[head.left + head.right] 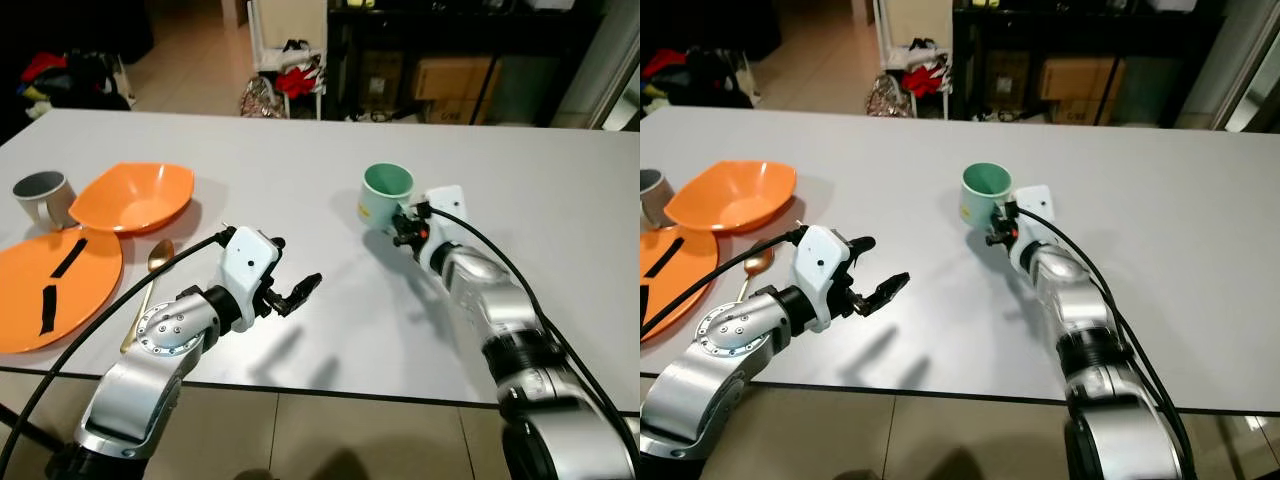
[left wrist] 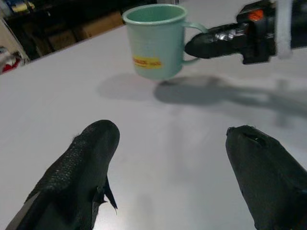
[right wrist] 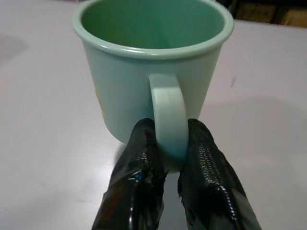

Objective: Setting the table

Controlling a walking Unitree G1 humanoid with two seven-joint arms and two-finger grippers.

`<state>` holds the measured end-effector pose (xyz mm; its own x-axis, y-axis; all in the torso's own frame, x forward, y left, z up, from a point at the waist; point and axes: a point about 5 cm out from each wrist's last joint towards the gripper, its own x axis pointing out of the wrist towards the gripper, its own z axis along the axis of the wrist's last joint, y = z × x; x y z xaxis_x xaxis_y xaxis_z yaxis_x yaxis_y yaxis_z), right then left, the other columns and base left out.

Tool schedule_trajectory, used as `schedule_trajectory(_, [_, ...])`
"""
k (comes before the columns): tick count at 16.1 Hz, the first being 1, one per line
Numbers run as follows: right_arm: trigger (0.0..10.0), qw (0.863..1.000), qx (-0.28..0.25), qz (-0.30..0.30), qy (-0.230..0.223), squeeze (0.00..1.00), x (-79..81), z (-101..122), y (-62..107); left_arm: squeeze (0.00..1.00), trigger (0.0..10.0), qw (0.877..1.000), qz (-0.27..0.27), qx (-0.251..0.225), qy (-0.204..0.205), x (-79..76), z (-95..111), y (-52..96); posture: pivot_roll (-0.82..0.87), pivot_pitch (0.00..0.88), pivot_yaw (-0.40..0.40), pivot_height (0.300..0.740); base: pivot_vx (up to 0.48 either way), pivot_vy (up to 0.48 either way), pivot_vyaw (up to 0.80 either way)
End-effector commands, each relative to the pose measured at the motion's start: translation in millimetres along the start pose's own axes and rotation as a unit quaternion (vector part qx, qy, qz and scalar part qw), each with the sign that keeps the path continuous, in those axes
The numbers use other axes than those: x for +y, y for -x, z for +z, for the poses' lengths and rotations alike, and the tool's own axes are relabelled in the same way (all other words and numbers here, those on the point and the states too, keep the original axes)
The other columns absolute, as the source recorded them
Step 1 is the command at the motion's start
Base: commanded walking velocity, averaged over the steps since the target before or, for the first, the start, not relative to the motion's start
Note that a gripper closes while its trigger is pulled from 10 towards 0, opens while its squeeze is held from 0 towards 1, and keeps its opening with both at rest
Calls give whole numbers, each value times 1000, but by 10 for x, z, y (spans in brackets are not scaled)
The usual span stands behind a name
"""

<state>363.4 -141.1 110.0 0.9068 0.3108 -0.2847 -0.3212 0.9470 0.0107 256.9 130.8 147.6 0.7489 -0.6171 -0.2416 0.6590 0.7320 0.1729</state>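
Note:
A mint green mug [image 1: 386, 194] with a yellow label hangs slightly tilted just above the grey table [image 1: 300, 160], near its middle. My right gripper [image 3: 171, 146] is shut on the mug's handle [image 3: 169, 115], one black finger on each side. My left gripper [image 1: 297, 291] hovers open over the table to the mug's left, nothing between its fingers [image 2: 81, 163]. An orange plate [image 1: 50, 290], an orange bowl [image 1: 133, 196], a grey mug [image 1: 42, 196] and a gold spoon [image 1: 150, 275] sit at the table's left.
Two black strips lie on the orange plate. Beyond the table's far edge are a white rack with red cloth [image 1: 290, 75], dark shelves with cardboard boxes [image 1: 450, 80] and clutter on the tiled floor at the left.

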Motion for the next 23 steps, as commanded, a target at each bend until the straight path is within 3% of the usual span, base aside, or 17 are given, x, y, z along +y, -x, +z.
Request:
schedule_trajectory(1, [10000, 1000, -8, 8, 11, 0, 32, 41, -43, 0, 10000, 1000, -6, 6, -7, 5, 14, 9, 182, 0, 38, 740, 0, 0, 0])
schedule_trajectory(5, [10000, 999, -14, 36, 15, 0, 115, 38, -161, 0, 10000, 1000, -7, 18, -9, -5, -1, 94, 210, 0, 35, 740, 0, 0, 0])
schedule_trajectory(10, [10000, 998, -2, 36, 51, 0, 165, -27, -186, 0, 10000, 1000, -3, 29, -4, -12, -19, 141, 224, 0, 18, 740, 0, 0, 0])
schedule_trajectory(18, [10000, 998, 29, -7, 59, 0, 61, -145, -159, 0, 10000, 999, -9, 31, -6, 3, -10, 120, 205, 0, 31, 740, 0, 0, 0])
schedule_trajectory(23, [10000, 998, 35, -38, 35, 0, -30, -181, -132, 0, 10000, 999, -9, 31, -5, 2, -22, 115, 202, 0, 30, 740, 0, 0, 0])
